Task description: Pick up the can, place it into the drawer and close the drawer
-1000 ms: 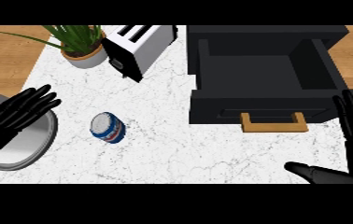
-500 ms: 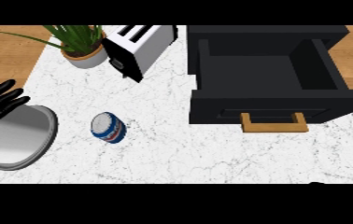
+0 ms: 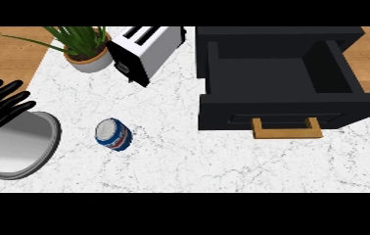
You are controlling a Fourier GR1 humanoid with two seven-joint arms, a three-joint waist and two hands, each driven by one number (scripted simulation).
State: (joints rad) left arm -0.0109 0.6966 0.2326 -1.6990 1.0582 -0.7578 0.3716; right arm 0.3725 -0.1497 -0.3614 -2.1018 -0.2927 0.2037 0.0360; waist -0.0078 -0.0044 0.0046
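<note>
The small blue and white metal can (image 3: pixel 113 134) is standing on the white marble counter (image 3: pixel 180 155), well left of the open black drawer (image 3: pixel 278 80) with a wooden handle. The black left hand (image 3: pixel 12 102) is resting with relaxed fingers, up-left of the can, grasping nothing.

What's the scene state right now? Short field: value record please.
can: can upright on the counter, not held
drawer: drawer open, nothing visible inside, handle facing the robot
left hand: left hand at the view's left edge above the plate, fingers straight, apart from the can
right hand: not in view
other items: toaster, potted plant at the back
task stage: can not yet picked up
</note>
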